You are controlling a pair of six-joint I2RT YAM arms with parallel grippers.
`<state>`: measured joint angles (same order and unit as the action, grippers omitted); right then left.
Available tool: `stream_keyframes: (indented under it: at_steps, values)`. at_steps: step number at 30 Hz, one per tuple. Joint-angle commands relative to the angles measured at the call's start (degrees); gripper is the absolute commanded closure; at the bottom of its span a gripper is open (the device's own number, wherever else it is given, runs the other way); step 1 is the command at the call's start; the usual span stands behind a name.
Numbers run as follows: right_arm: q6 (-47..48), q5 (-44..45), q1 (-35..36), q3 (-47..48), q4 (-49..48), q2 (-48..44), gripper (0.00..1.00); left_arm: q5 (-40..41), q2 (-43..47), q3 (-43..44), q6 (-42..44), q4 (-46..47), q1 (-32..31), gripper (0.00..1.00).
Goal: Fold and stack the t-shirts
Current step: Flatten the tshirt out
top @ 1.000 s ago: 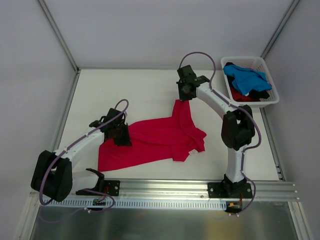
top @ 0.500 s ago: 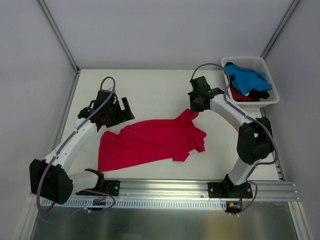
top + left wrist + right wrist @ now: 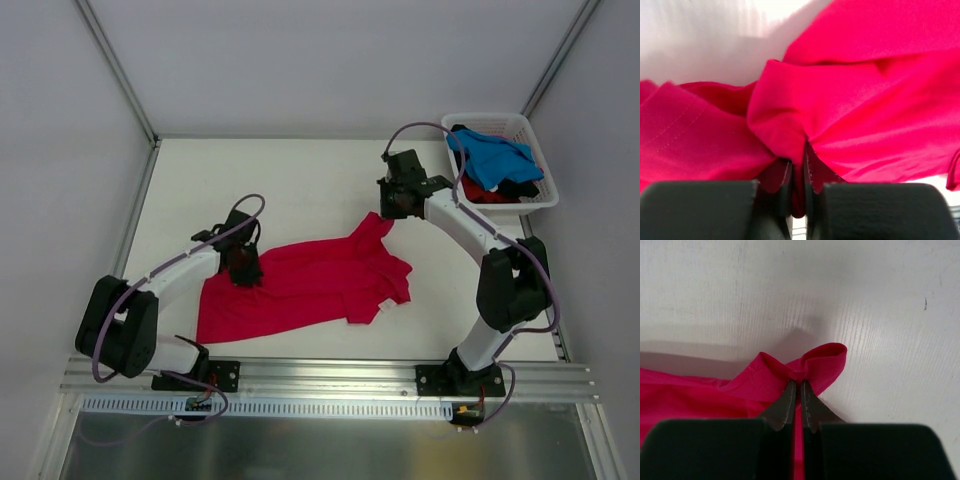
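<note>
The crimson-red t-shirt lies rumpled on the white table between my arms. My left gripper is shut on a fold of the shirt's left upper edge; the left wrist view shows red cloth pinched between the jaws. My right gripper is shut on the shirt's far right corner, which rises to it; the right wrist view shows the jaws pinching a small loop of red hem. A bright blue t-shirt lies on top of dark and red ones in the basket.
The white slatted basket stands at the back right corner of the table. A metal rail runs along the near edge by the arm bases. Grey walls close in the table on three sides.
My left gripper came back down from the far left, where it stood open off the shirt, and shut on the shirt's left upper edge. My right gripper held its corner and moved a little to the right.
</note>
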<state>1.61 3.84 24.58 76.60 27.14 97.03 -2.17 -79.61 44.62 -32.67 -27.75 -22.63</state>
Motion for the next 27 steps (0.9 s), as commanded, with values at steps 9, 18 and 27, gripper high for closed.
stream_keyframes:
  at_steps: [9, 18, 27]
  values:
    - [-1.4, 1.6, -5.2, 4.4, -0.1, -0.9, 1.00, 35.0, 19.2, 20.9, 17.7, 2.3, -6.6, 1.00]
    - [1.5, -5.7, -8.0, 6.9, -2.8, -0.1, 1.00, 21.7, 18.1, 9.8, 6.9, 4.7, -12.5, 1.00]
    - [3.1, -7.3, -8.0, 8.7, -2.0, 0.3, 1.00, 17.3, 24.2, -3.6, -10.6, 0.2, -24.2, 0.36]
